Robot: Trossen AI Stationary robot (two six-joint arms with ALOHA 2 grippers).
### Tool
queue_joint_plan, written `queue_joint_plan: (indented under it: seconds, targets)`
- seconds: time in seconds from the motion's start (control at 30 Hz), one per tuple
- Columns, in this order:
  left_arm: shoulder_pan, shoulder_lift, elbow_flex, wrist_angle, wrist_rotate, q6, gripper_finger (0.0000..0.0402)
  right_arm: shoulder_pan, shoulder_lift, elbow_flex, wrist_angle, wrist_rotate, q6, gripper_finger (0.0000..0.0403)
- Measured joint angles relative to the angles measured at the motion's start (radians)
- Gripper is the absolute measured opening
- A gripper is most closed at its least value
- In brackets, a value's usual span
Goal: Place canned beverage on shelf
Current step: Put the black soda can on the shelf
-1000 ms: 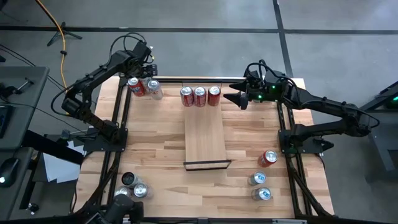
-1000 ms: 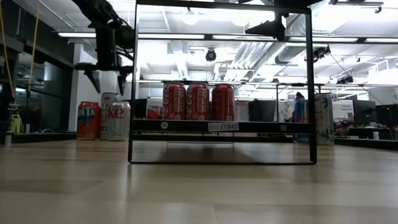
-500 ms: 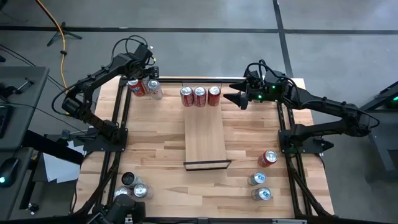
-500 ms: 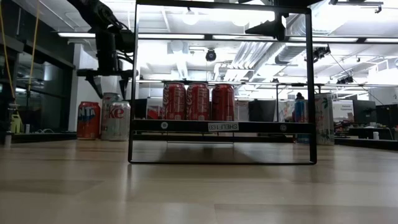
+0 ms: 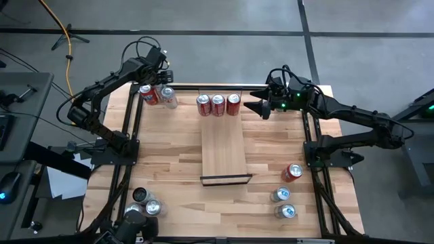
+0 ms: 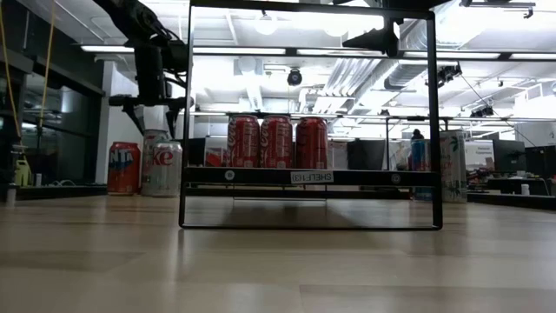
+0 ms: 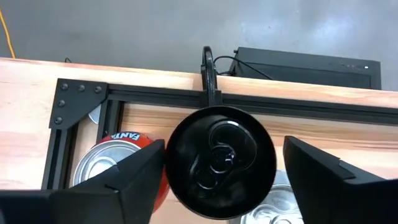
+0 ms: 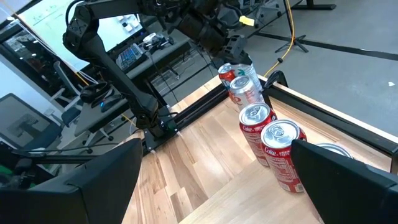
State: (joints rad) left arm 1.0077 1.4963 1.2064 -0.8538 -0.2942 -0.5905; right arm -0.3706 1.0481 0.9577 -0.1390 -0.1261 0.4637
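The shelf (image 5: pixel 224 152) is a pale board in the middle of the table. Three red cola cans (image 5: pixel 218 104) stand in a row at its far end. My left gripper (image 5: pixel 154 80) hovers open over a cluster of cans at the far left corner. In its wrist view its fingers stand on either side of a black can's top (image 7: pixel 221 162), beside a red Fanta can (image 7: pixel 127 138). Whether a finger touches the black can, I cannot tell. My right gripper (image 5: pixel 261 107) waits open, right of the cola cans.
A silver diet cola can (image 5: pixel 168 98) stands next to the Fanta can (image 5: pixel 147 93). More cans stand at the near right (image 5: pixel 281 195) and near left (image 5: pixel 140 195), and a red one (image 5: pixel 293 171) stands at the right. Black frame rails (image 5: pixel 132 135) run along both sides.
In the low view my left gripper's fingers have come down a little over the far-left cans. The cans and my right gripper have kept still.
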Motion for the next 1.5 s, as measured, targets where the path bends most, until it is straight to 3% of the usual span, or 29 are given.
queue_joint_plan:
  seconds: [0.3,0.7,1.5]
  targets:
    - [0.000,-0.001,0.001,-0.006,0.013,-0.008,0.0211,0.000,0.000,0.000,0.000,0.000,0.000,0.0394]
    - [0.000,-0.023,-0.002,-0.015,0.049,-0.003,0.0204,0.000,0.000,0.000,0.000,0.000,0.000,0.0394]
    - [-0.002,-0.333,0.000,0.098,0.086,-0.010,0.0177,0.000,0.000,0.000,0.000,0.000,0.000,0.0394]
